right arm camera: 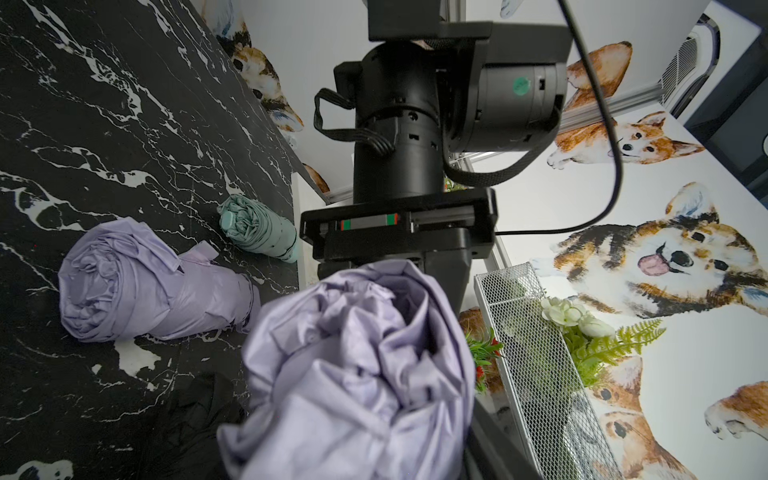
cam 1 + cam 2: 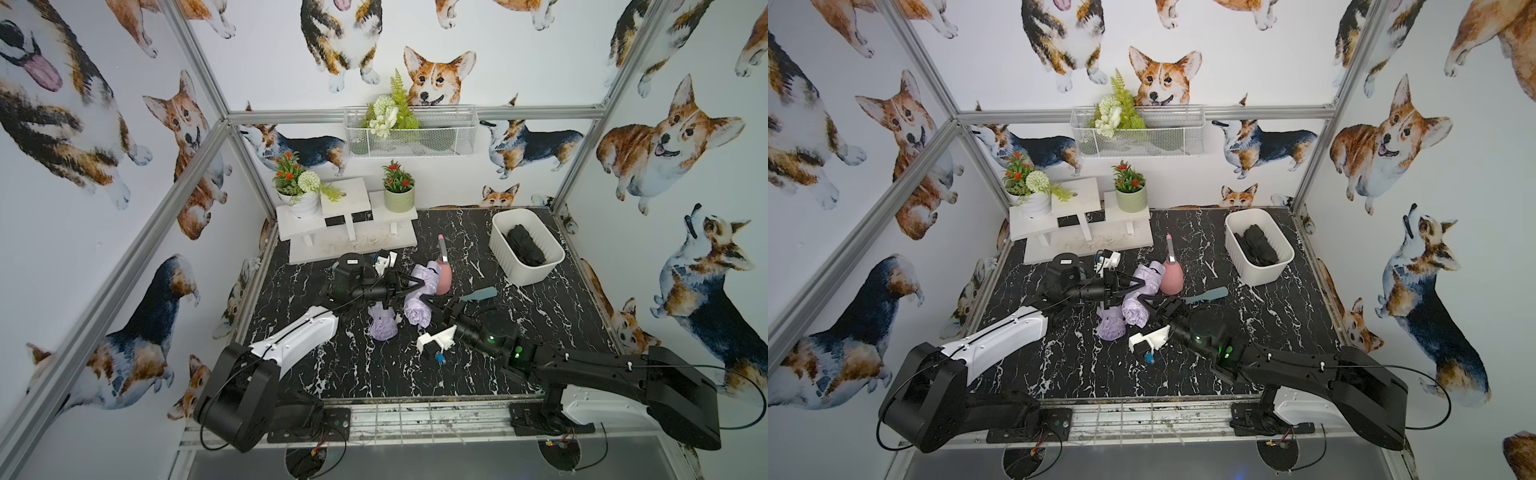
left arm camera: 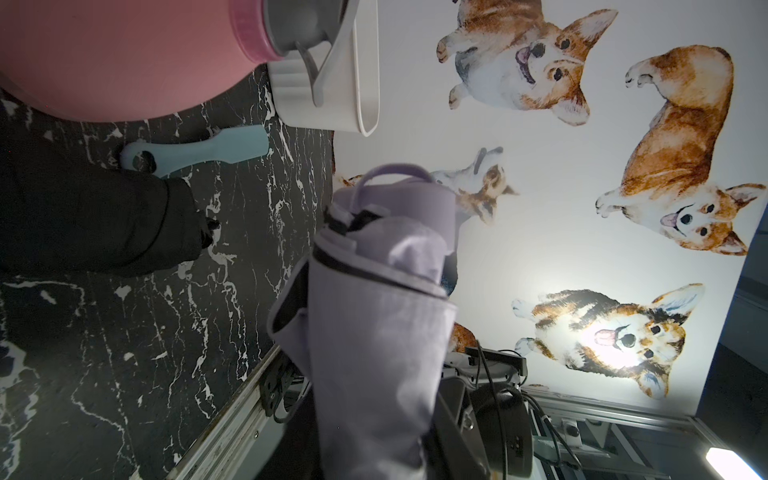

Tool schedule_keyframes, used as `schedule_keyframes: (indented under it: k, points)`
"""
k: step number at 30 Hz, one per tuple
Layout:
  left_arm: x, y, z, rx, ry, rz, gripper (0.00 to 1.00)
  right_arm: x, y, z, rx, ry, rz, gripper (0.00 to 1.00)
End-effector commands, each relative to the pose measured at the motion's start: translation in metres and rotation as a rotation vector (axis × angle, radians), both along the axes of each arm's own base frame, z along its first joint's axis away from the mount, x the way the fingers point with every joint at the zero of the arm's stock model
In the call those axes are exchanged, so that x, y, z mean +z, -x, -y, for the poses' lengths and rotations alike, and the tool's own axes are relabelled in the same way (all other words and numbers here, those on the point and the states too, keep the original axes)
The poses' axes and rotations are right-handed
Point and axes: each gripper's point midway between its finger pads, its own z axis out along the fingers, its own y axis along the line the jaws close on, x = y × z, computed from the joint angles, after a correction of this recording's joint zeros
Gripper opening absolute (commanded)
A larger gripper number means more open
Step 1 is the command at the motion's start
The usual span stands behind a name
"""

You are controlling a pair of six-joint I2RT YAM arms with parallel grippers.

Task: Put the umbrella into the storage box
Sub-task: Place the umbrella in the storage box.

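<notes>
Left tool (image 2: 405, 286): closed narrow on the handle end of the lilac umbrella (image 2: 417, 311). The left wrist view confirms the grip, with the lilac fabric (image 3: 374, 332) filling the space between the fingers.

Right tool (image 2: 438, 305): positioned at the opposite, rolled end of the same umbrella. In the right wrist view the bunched canopy (image 1: 357, 365) lies directly ahead, with dark finger shapes to either side of it. The jaws stand partly apart. Whether they press on the fabric cannot be told.

Lilac umbrella: folded, spanning between the two tools near the middle of the tabletop (image 2: 374, 365). It is outside the storage box (image 2: 534, 272) and well apart from it. Whether its rolled end rests on the tabletop cannot be told.

Storage box: stands at the far right corner of the tabletop, upright. A folded black umbrella (image 2: 524, 246) lies inside it.

Other items: a second lilac umbrella (image 2: 384, 326) lies flat on the tabletop just beside the held one, with no tool on it. A mint umbrella (image 1: 259, 228) lies further back, visible in the right wrist view only. A pink bottle (image 2: 445, 276) stands just beyond the held umbrella. A blue brush (image 2: 482, 294) lies flat between the tools and the storage box.
</notes>
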Motion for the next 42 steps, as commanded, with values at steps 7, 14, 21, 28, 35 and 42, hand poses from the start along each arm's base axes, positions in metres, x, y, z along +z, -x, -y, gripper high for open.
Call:
schedule_keyframes:
  k: [7, 14, 21, 28, 35, 42]
  points:
    - [0.004, 0.002, 0.011, -0.047, 0.022, 0.058, 0.56, 0.035, 0.000, 0.001, -0.002, -0.119, 0.005, 0.21]
    - [-0.010, -0.011, -0.011, 0.023, -0.053, 0.092, 0.79, 0.049, -0.008, 0.022, -0.050, -0.184, -0.053, 0.05]
    - [-0.027, -0.028, -0.051, 0.142, -0.188, 0.137, 0.81, 0.093, -0.024, 0.070, -0.165, -0.407, -0.189, 0.00]
    - [-0.036, -0.023, -0.080, 0.206, -0.448, 0.271, 0.81, 0.132, -0.084, 0.142, -0.565, -0.634, -0.382, 0.00]
    - [-0.055, -0.014, -0.089, 0.217, -0.581, 0.325, 0.82, 0.144, -0.145, 0.212, -0.893, -0.765, -0.552, 0.00]
    - [-0.067, -0.006, -0.080, 0.176, -0.668, 0.374, 0.83, 0.130, -0.202, 0.262, -1.088, -0.733, -0.676, 0.00]
